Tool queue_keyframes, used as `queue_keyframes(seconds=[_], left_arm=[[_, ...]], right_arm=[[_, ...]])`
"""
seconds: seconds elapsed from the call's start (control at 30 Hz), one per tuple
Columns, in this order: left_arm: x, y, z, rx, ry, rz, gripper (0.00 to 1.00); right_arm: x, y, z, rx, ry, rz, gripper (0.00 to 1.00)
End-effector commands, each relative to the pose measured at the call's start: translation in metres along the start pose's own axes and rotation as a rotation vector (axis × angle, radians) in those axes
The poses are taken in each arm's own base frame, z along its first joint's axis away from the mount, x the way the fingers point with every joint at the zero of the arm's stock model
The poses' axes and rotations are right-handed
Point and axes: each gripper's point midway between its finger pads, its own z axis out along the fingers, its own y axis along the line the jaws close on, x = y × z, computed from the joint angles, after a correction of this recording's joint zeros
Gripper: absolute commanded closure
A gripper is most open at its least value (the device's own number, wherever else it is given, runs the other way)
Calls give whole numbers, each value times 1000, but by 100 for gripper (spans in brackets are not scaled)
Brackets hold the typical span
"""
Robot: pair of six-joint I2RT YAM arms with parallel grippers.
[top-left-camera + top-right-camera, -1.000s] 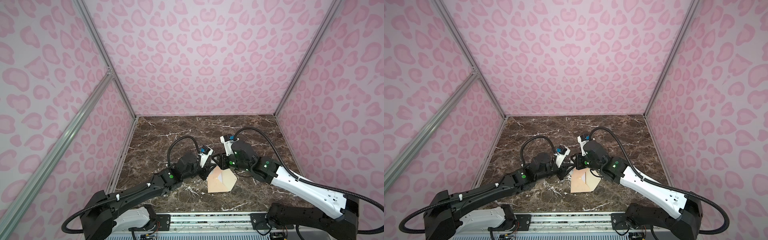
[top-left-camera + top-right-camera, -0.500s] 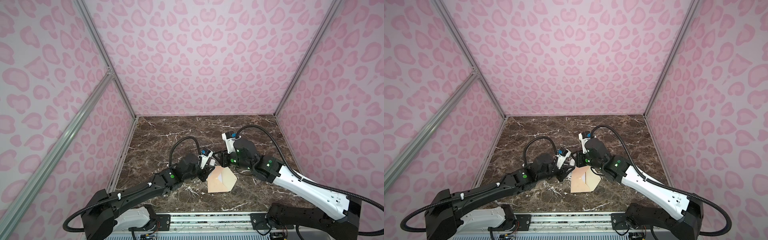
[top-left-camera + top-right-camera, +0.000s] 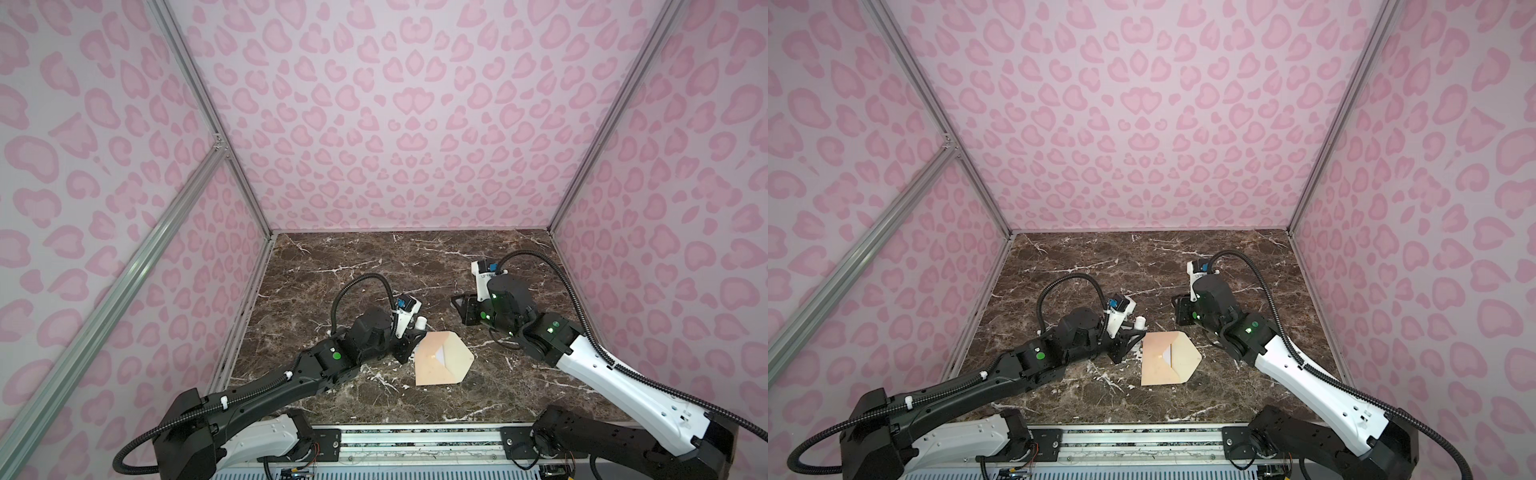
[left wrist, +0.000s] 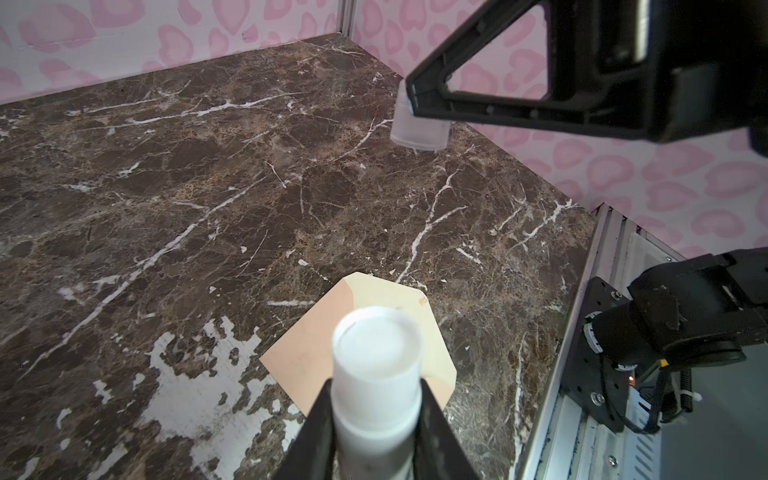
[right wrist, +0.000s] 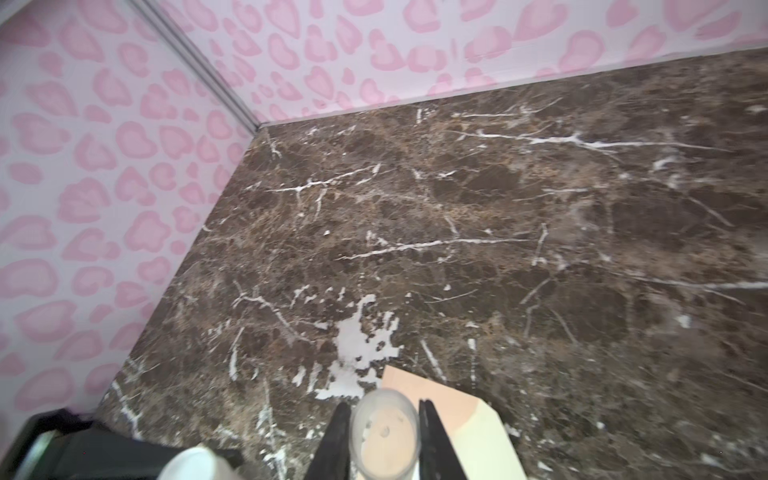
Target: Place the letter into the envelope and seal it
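Observation:
The peach-tan envelope [image 3: 432, 365] [image 3: 1158, 368] lies flat at the front middle of the marble floor, its paler flap [image 3: 457, 353] open and pointing right. A small white patch [image 3: 439, 355] shows at its mouth; the rest of the letter is hidden. My left gripper [image 4: 376, 399] is shut on a white glue stick [image 4: 376, 353], held just over the envelope's [image 4: 307, 345] left corner. My right gripper [image 5: 383, 415] is shut on the stick's translucent cap [image 5: 383, 432], up and to the right of the envelope [image 5: 436, 399]. In both top views the right gripper [image 3: 457, 307] stands apart from the stick [image 3: 421, 332].
Pink patterned walls with metal posts [image 3: 249, 199] close in the floor on three sides. A metal rail [image 3: 415, 440] with both arm bases runs along the front edge. Bare marble [image 3: 395, 266] stretches behind the arms.
My right gripper has drawn back and to the right, away from the left gripper, taking the cap with it. The left gripper and the envelope have barely moved.

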Motion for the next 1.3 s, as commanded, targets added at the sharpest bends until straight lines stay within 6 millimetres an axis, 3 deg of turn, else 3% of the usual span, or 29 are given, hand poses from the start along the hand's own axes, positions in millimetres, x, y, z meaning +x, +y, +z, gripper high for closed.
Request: queue_keyframes(seconds=[0.0, 0.17, 0.37, 0.6, 0.83, 1.27], left_arm=[[-9, -2, -2, 7, -36, 14, 80], [-10, -4, -4, 17, -49, 13, 80], [-10, -6, -6, 26, -63, 6, 79], [-2, -4, -12, 15, -67, -9, 78], [1, 0, -18, 1, -76, -12, 78], [2, 1, -19, -3, -79, -15, 78]], right_arm=[[-6, -37, 5, 92, -66, 10, 93], [0, -101, 17, 262, -115, 92, 93], [19, -151, 40, 414, -137, 159, 93], [45, -156, 90, 390, -16, 109, 91], [66, -164, 120, 401, 25, 107, 88], [96, -167, 131, 471, 81, 9, 79]])
